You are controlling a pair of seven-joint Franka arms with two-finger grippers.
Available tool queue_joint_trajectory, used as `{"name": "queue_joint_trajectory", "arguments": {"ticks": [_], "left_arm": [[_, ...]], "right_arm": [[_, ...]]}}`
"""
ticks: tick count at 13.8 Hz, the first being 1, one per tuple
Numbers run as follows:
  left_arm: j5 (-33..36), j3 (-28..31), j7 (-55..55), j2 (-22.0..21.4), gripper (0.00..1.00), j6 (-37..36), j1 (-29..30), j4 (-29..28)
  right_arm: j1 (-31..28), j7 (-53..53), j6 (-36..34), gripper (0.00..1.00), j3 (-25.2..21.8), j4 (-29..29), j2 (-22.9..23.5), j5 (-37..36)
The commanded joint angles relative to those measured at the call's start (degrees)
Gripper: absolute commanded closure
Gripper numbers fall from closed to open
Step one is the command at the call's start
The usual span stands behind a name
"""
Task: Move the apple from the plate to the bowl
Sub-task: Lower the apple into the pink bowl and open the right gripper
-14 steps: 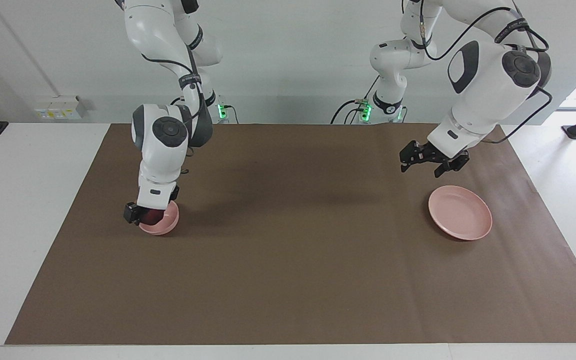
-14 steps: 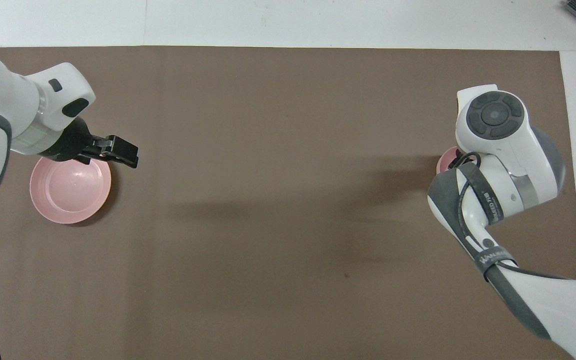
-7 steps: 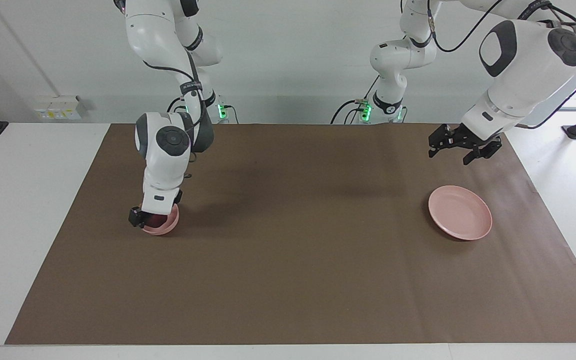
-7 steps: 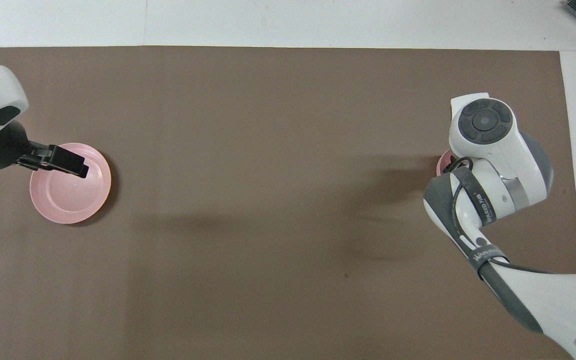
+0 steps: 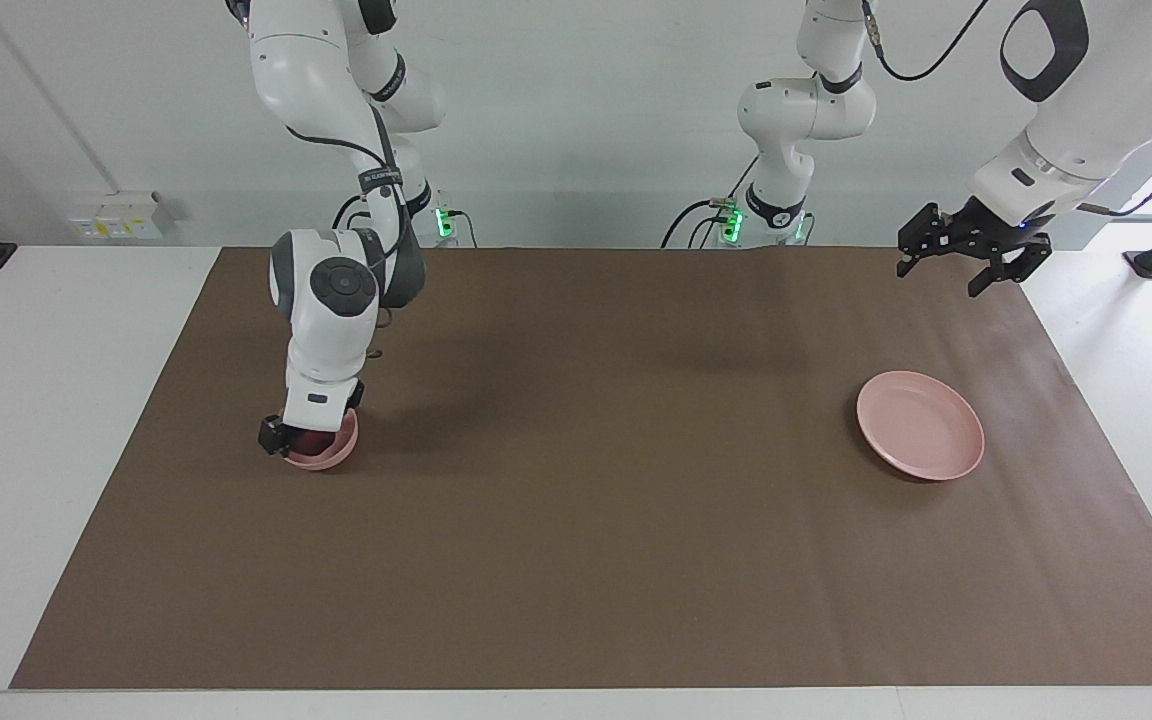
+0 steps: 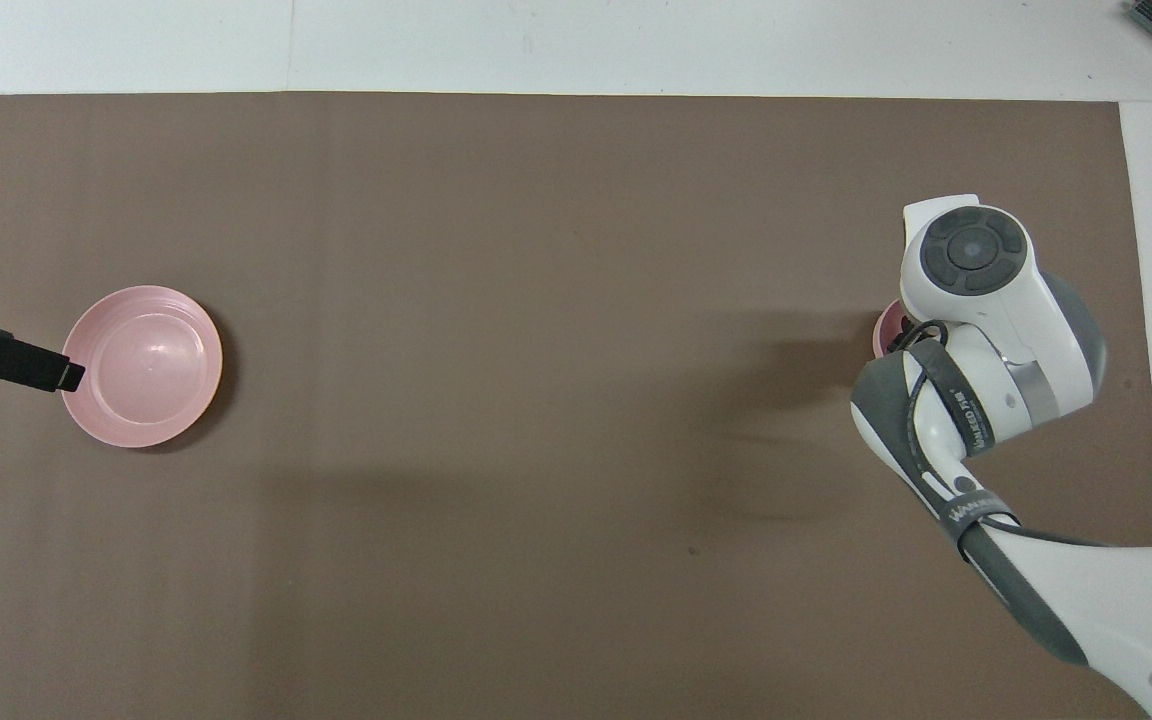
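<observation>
- Apple [image 5: 308,440]: dark red, at bowl [image 5: 328,455], lower left of facing view; mostly hid by the wrist above it.
- Right gripper [image 5: 298,437]: just above bowl w/ fingers either side of apple; can't tell if clenched or let go.
- Overhead view: only a sliver of bowl rim [image 6: 886,325] shows at right, rest under right arm.
- Plate [image 5: 920,438]: bare, flat on brown mat [image 5: 576,520], lower right of facing view; far left in overhead view.
- Left gripper [image 5: 971,252]: up in air at upper right of facing view, over mat edge, fingers spread, holding nothing.
</observation>
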Motion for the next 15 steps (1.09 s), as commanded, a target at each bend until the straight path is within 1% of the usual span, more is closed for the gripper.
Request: {"name": "queue_joint_trajectory", "arguments": {"ticks": [1,3,5,6,8,9,11,13,14,15], "left_arm": [[4.2,1.2,1.2,-1.1,0.0,-2.1,-2.7,-0.4],[3.0,0.8,-2.7,-1.9,0.0,-3.1,0.1,-0.7],[0.5,0.8,-15.8,-2.0,0.0,-3.1,0.4,-0.8],[0.5,0.7,-19.5,-2.0,0.0,-3.1,0.2,-0.7],[0.6,0.7,-18.0,-2.0,0.0,-3.0,0.0,-0.7],[0.6,0.7,-17.6,-2.0,0.0,-2.9,0.0,-0.7],[0.5,0.8,-17.9,-2.0,0.0,-2.8,0.1,-0.1],[0.4,1.0,-17.9,-3.3,0.0,-2.9,0.6,0.1],[0.4,1.2,-17.9,-3.6,0.0,-3.1,0.8,0.1],[0.4,1.4,-17.9,-3.6,0.0,-3.1,0.9,0.1]], "right_arm": [[-1.4,2.1,3.1,0.99,0.5,-2.7,-0.6,-1.4],[-2.1,2.1,3.5,0.97,0.5,-2.9,-0.6,-1.5],[-1.6,2.7,3.4,0.91,0.5,-2.9,-0.7,-1.4],[-1.7,2.8,3.5,0.86,0.5,-2.9,-0.6,-1.4],[-1.9,2.9,3.6,0.64,0.5,-2.9,-0.5,-1.1],[-1.9,2.8,3.5,0.5,0.5,-3.0,-0.5,-1.0],[-1.9,2.9,3.5,0.33,0.5,-2.9,-0.5,-0.9],[-2.0,2.9,3.5,0.19,0.5,-2.9,-0.5,-0.6],[-1.9,2.9,3.5,0.14,0.5,-2.9,-0.5,-0.6],[-2.0,2.9,3.5,0.12,0.5,-2.9,-0.5,-0.6]]}}
